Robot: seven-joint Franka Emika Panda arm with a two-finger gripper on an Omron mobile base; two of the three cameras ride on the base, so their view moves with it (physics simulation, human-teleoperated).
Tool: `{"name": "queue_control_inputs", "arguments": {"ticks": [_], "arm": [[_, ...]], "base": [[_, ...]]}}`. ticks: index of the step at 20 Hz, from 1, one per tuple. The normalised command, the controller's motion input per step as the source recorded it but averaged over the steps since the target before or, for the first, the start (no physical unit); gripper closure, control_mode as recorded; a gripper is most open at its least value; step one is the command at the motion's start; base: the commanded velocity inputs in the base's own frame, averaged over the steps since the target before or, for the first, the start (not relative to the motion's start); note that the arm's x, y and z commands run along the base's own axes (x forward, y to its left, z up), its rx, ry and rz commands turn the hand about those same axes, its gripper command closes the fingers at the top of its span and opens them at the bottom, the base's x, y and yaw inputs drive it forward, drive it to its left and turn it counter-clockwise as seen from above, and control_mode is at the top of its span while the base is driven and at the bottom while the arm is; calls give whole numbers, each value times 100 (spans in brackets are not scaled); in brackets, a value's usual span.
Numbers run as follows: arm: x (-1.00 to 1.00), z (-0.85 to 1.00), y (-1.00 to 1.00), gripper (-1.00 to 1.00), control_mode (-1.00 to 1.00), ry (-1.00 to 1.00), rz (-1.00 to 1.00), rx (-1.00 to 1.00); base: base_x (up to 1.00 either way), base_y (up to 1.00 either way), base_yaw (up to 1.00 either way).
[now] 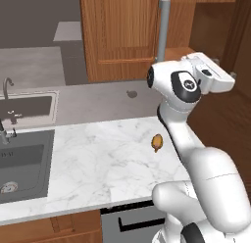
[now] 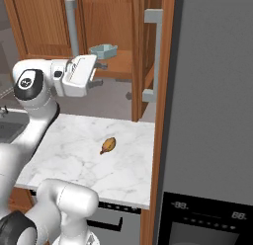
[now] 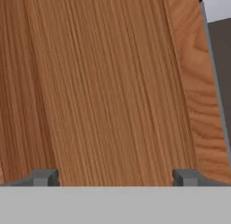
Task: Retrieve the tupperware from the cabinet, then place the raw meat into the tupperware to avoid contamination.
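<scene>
The tupperware [image 2: 104, 51], pale blue-grey and shallow, sits on the wooden shelf inside the open cabinet [image 2: 121, 21]. My gripper [image 2: 99, 74] is raised in front of that shelf, open and holding nothing. It is slightly below and to the left of the tupperware and not touching it. In the hand view the gripper [image 3: 116, 177] has its fingertips [image 3: 45, 177] wide apart, facing a reddish wood panel at close range. The raw meat [image 2: 108, 145], a small orange-brown lump, lies on the marble counter [image 2: 74, 150] below the arm, also seen as the raw meat [image 1: 157, 141].
A closed left cabinet door and an open right one with long grey bar handles [image 2: 153, 56] flank the shelf. A tall dark appliance column [image 2: 212, 115] stands right of the counter. A sink [image 1: 19, 158] with a faucet lies at the counter's left end, and the counter's front edge runs just ahead of the base.
</scene>
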Motion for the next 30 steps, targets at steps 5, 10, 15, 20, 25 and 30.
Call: {"name": "queue_control_inputs", "arguments": {"ticks": [5, 10, 15, 20, 25, 30], "arm": [[-31, 0, 89, -100, -100, 0, 12, 0], [-25, 0, 46, -100, -100, 11, 24, 0], [-20, 1, 6, -100, -100, 9, 26, 0], [-23, 0, 0, -100, -100, 0, 27, -1], [-39, 0, 0, -100, -100, 0, 31, 0], [-18, 0, 0, -100, -100, 0, 30, 0]], "base": [[0, 0, 0], [0, 0, 0], [0, 0, 0], [0, 0, 0], [0, 0, 0], [0, 0, 0]]}}
